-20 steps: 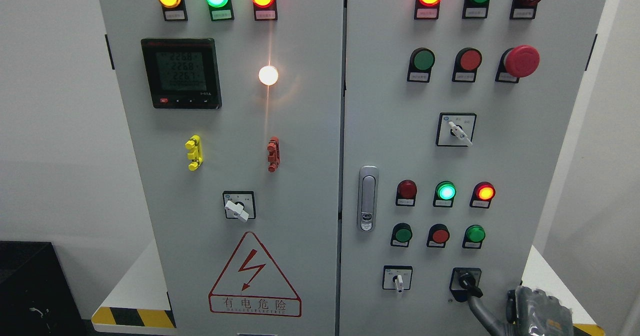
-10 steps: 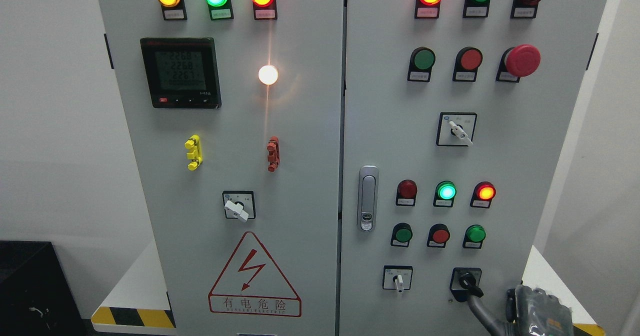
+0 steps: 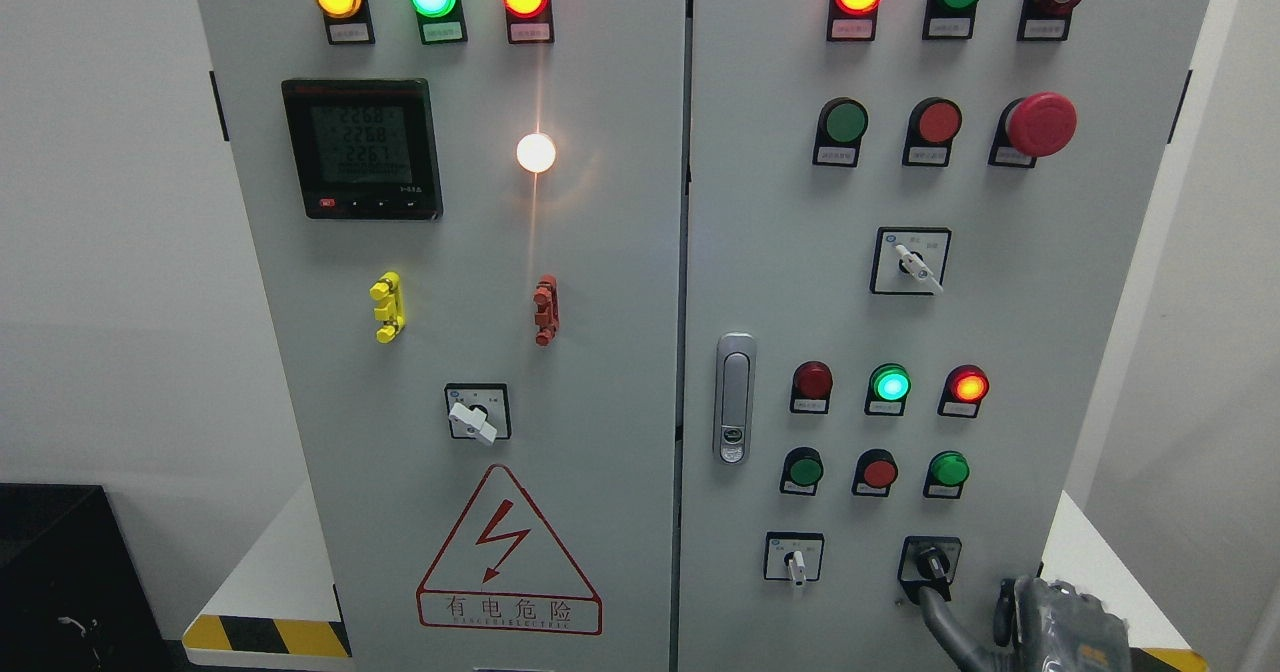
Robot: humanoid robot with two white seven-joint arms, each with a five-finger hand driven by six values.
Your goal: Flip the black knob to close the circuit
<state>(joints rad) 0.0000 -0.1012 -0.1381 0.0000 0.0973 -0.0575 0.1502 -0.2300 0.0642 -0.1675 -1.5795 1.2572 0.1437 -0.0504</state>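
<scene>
The black knob (image 3: 933, 562) sits on its black plate at the lower right of the cabinet's right door (image 3: 1000, 332). Its handle points down and slightly right. My right hand (image 3: 1040, 617) comes in at the bottom right corner, just below and right of the knob. A grey part of the hand reaches up-left and meets the knob's lower end. Most of the hand is cut off by the picture's bottom edge. My left arm does not show.
A white selector switch (image 3: 795, 562) sits left of the knob. Above it are red and green push buttons (image 3: 880, 472) and indicator lamps (image 3: 890, 385). A silver door latch (image 3: 734, 397) is near the door seam. The white base (image 3: 1090, 552) juts out at the right.
The knob's handle has turned from pointing down-right to nearly straight down. My right hand has shifted a little left and lower with it.
</scene>
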